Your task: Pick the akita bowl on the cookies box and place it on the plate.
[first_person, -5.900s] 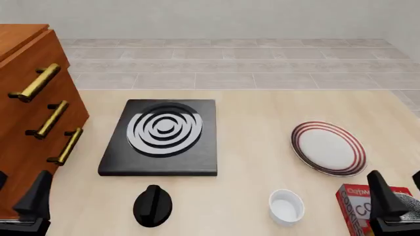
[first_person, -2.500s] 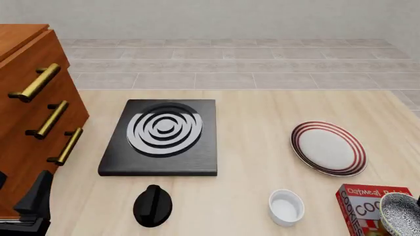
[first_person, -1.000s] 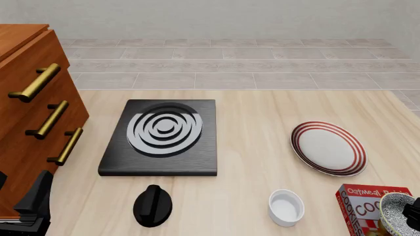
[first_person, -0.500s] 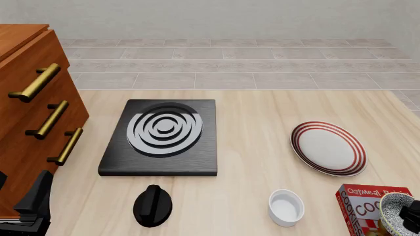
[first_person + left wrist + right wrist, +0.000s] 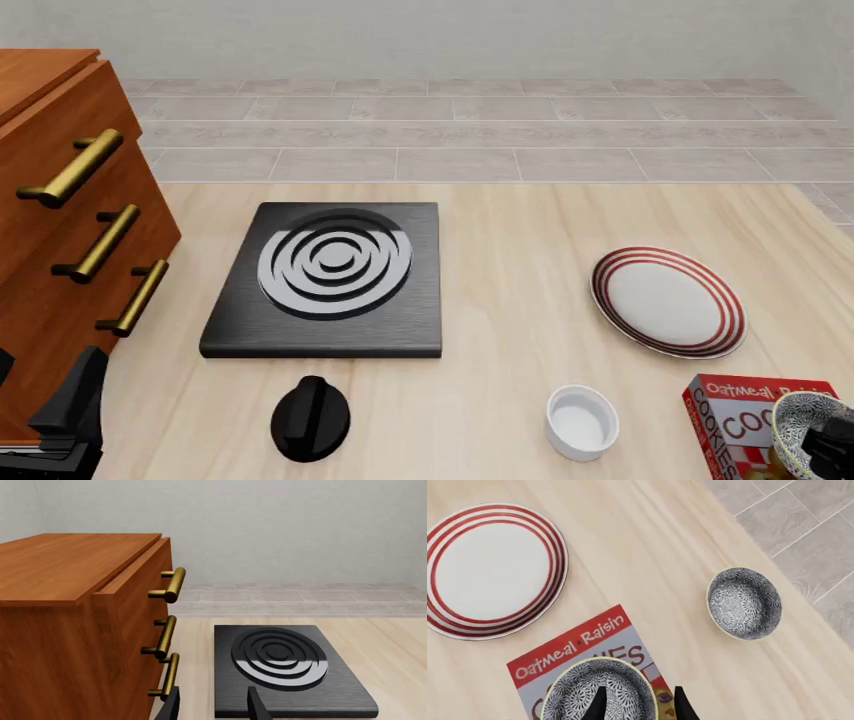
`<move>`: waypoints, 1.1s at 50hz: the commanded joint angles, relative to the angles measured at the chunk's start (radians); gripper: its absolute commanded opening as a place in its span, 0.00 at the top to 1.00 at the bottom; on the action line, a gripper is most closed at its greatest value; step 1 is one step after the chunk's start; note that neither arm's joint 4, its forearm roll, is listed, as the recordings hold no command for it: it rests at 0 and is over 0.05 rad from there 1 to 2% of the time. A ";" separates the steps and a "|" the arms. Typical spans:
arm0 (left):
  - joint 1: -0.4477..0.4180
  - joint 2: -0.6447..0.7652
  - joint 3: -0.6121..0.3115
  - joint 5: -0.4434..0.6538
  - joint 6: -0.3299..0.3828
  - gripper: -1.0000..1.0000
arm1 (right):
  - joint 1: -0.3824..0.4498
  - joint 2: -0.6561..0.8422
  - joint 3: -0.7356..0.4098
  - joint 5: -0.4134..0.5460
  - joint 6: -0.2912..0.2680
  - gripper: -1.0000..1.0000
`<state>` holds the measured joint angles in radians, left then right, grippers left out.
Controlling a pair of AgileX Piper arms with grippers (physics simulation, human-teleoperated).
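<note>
bowl (image 5: 600,692) on box (image 5: 577,647), plate (image 5: 667,300) behind (apart)

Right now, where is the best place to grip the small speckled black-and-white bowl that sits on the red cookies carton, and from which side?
Probably the thin pale rim of the speckled bowl, taken from above. It sits upright and open on the red cookies carton, so one finger can go inside, one outside. The right pincer already hangs over that rim, open.

both grippers – left (image 5: 212,706), right (image 5: 637,703) – fingers parted.
</note>
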<state>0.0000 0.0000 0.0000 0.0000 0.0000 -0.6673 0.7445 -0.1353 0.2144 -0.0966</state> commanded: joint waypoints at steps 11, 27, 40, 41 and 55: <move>0.000 0.000 0.000 0.000 0.000 0.00 | -0.006 0.045 0.026 -0.056 0.000 0.00; 0.000 0.000 0.000 0.000 0.000 0.00 | -0.007 -0.053 -0.029 0.059 0.011 1.00; 0.000 0.000 0.000 0.000 0.000 0.00 | 0.130 -0.381 -0.164 0.433 0.105 1.00; 0.000 0.000 0.000 0.000 0.000 0.00 | 0.145 -0.401 -0.182 0.463 0.109 1.00; 0.000 0.000 0.000 0.000 0.000 0.00 | 0.247 -0.456 -0.302 0.575 0.170 1.00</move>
<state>0.0000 0.0000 0.0000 0.0000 0.0000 -0.4902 0.3552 -0.3541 0.6893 0.0244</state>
